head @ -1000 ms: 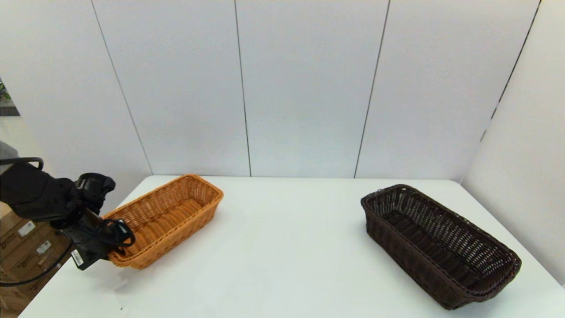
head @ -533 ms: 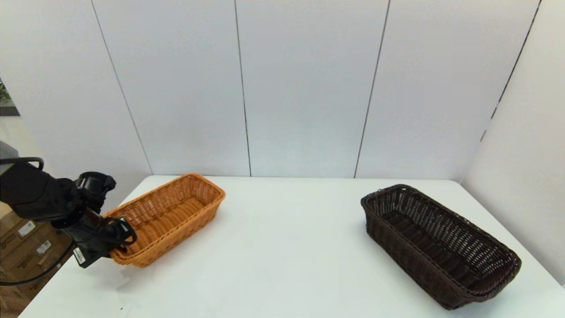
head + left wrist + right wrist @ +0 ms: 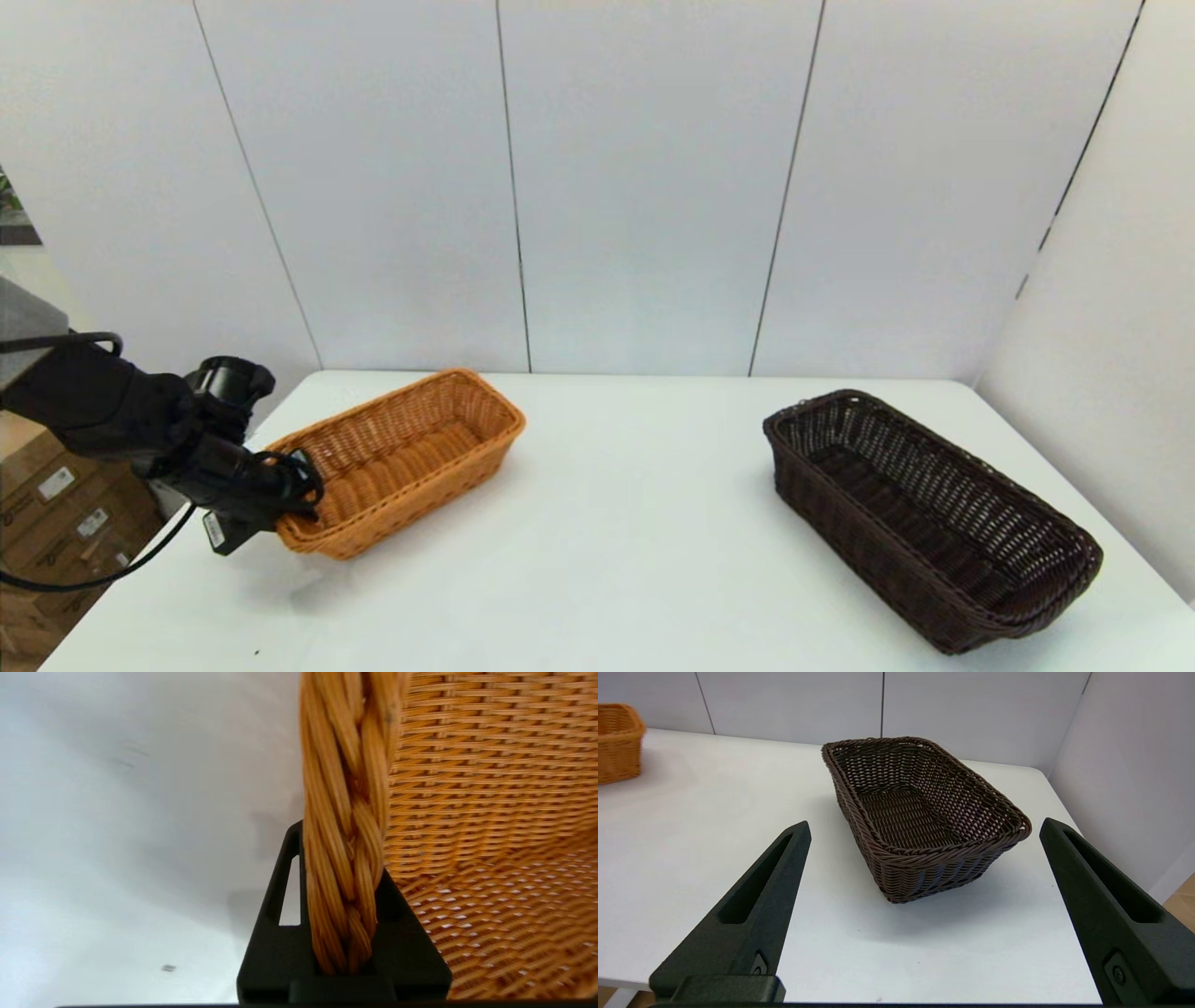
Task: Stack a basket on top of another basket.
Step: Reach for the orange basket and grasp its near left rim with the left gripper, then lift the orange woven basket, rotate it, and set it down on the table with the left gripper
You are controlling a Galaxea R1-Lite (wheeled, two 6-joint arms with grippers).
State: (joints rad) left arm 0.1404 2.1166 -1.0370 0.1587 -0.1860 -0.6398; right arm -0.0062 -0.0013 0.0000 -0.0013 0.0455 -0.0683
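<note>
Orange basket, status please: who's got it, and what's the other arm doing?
Left gripper shut on orange basket at its near-end rim. Right gripper open, short of dark brown basket. White table between baskets bare; not stacked.

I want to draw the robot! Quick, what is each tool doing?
Left tool: shut on the orange basket, gripping its braided rim.
Right tool: open, holding nothing, short of the dark brown basket.

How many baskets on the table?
2. Orange basket at the table's left, its near end rim clamped in the left tool. Dark basket at the right, untouched, with the open right tool short of it. None look hidden.
</note>
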